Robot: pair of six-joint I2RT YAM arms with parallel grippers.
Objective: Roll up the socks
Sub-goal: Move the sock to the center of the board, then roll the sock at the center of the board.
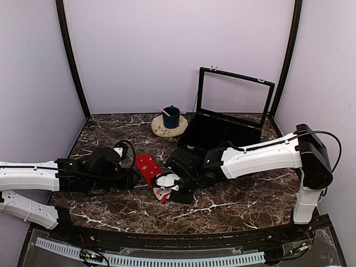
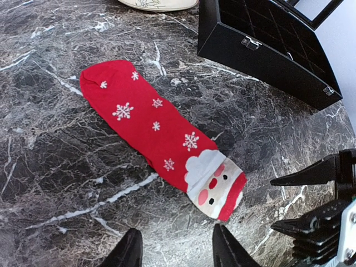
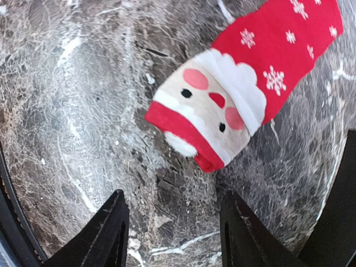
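Note:
One of the socks, a red sock (image 2: pixel 156 133) with white snowflakes and a Santa face at one end, lies flat and unrolled on the dark marble table (image 1: pixel 233 200). My left gripper (image 2: pixel 175 236) hovers open just short of the Santa end, with bare marble between its fingers. From the opposite side, my right gripper (image 3: pixel 173 200) is also open and empty, and the sock's (image 3: pixel 239 83) Santa end lies just ahead of its fingertips. In the top view the sock (image 1: pixel 148 167) lies between the left gripper (image 1: pixel 135 179) and the right gripper (image 1: pixel 165 188). The right gripper's fingers (image 2: pixel 311 175) show at the left wrist view's right edge.
A black compartment case (image 1: pixel 222 133) with its glass lid (image 1: pixel 236 97) raised stands behind the right arm. A blue mug (image 1: pixel 171 117) with a stick in it sits on a cream plate (image 1: pixel 161 131) at the back. Purple walls enclose the table.

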